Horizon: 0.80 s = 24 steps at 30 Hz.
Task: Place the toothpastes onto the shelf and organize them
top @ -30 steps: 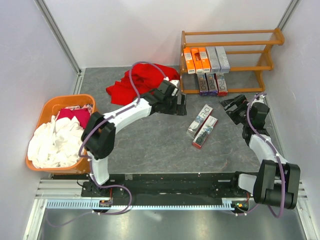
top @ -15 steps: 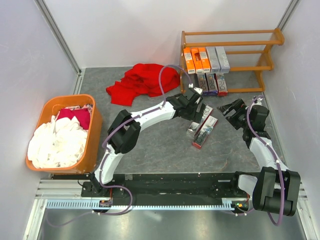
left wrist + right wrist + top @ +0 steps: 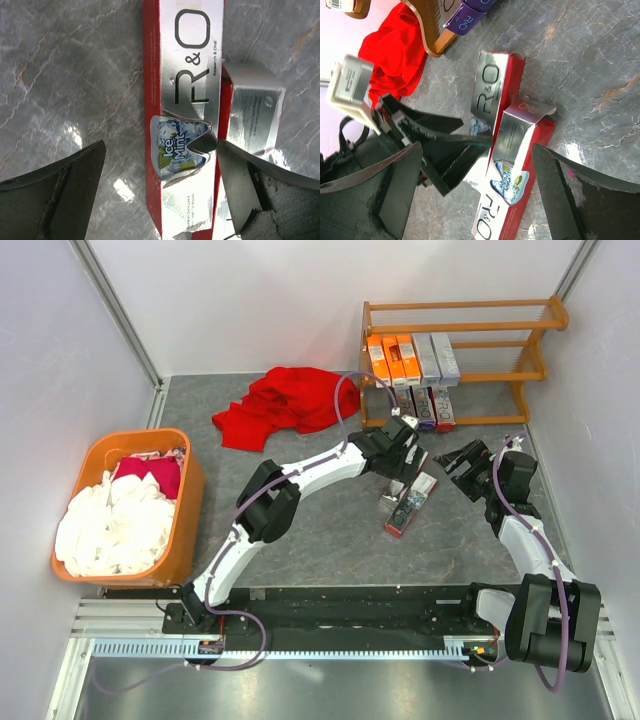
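Observation:
Two red-and-silver "R&O" toothpastes lie side by side on the grey table: one [image 3: 187, 95] directly under my left gripper [image 3: 161, 150], the other [image 3: 252, 117] just to its right. The left gripper is open and its jaws straddle the first box without touching it. In the top view the left gripper [image 3: 405, 462] hides part of that box [image 3: 390, 492]; the second box [image 3: 412, 504] lies beside it. My right gripper [image 3: 465, 462] is open and empty, just right of the boxes. The shelf [image 3: 540, 315] holds three orange [image 3: 392, 358] and two silver-grey toothpastes [image 3: 437, 357] on the middle tier and three darker ones [image 3: 425, 406] on the bottom tier.
A red cloth [image 3: 285, 400] lies left of the shelf. An orange plastic basket [image 3: 185, 502] of white and pink laundry stands at the left. White walls close in the table on three sides. The right wrist view shows both boxes [image 3: 512, 170] and the left gripper [image 3: 445, 145].
My left arm has swung right, from beside the red cloth to over the two boxes on the table. The right gripper has shifted only slightly.

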### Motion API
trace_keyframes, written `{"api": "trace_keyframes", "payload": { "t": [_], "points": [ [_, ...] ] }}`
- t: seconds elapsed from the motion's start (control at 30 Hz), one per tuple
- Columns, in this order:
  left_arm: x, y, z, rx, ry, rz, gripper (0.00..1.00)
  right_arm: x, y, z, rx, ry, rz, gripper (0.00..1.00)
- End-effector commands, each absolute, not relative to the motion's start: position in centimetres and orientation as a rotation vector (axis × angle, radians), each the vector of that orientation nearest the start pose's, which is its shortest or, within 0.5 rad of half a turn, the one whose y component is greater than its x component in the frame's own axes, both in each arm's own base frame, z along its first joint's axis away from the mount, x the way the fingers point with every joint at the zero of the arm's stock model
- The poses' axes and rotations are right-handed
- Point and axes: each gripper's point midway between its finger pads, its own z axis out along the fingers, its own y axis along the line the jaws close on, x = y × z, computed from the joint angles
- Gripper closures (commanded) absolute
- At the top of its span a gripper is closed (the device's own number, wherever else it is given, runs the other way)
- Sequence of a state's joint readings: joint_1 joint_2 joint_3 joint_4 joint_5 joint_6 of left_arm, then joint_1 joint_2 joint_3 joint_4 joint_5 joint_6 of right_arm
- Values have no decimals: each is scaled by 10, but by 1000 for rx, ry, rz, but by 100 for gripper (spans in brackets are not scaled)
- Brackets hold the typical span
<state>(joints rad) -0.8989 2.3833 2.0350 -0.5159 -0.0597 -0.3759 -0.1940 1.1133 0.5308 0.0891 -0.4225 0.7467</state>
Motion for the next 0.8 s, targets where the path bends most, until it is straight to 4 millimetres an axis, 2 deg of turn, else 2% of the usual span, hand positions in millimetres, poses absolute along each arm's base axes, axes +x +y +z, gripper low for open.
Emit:
{"api": "trace_keyframes", "payload": {
  "t": [0.0, 0.03, 0.1, 0.13, 0.2, 0.3, 0.5, 0.57, 0.6, 0.67, 0.7, 0.73, 0.77],
  "points": [
    [376, -481, 48, 626, 2404, -475, 0, 335, 33, 137, 676, 1976, 769, 2],
    [377, -487, 52, 628, 2391, -492, 0, 335, 33, 136, 678, 1977, 767, 2],
    [377, -491, 45, 637, 2396, -498, 0, 335, 33, 135, 679, 1979, 765, 2],
    [379, -495, 50, 633, 2386, -516, 0, 335, 33, 134, 677, 1983, 764, 2],
    [377, -500, 44, 640, 2393, -532, 0, 336, 33, 134, 678, 1984, 764, 2],
    [379, -511, 47, 642, 2375, -562, 3, 335, 34, 132, 678, 1992, 768, 2],
    [380, -501, 37, 624, 2395, -498, 19, 335, 35, 132, 666, 1998, 777, 2],
    [381, -497, 45, 614, 2385, -482, 23, 335, 37, 132, 661, 2002, 782, 2],
    [382, -492, 42, 610, 2387, -460, 24, 335, 36, 133, 656, 2001, 780, 2],
    [382, -489, 56, 608, 2365, -463, 29, 335, 37, 133, 653, 2002, 782, 2],
    [381, -485, 53, 606, 2370, -450, 30, 335, 37, 134, 650, 2001, 785, 2],
    [380, -484, 67, 596, 2350, -467, 31, 335, 37, 134, 650, 2001, 784, 2],
    [380, -483, 70, 589, 2344, -473, 34, 335, 37, 134, 649, 2001, 785, 2]
  ]
}}
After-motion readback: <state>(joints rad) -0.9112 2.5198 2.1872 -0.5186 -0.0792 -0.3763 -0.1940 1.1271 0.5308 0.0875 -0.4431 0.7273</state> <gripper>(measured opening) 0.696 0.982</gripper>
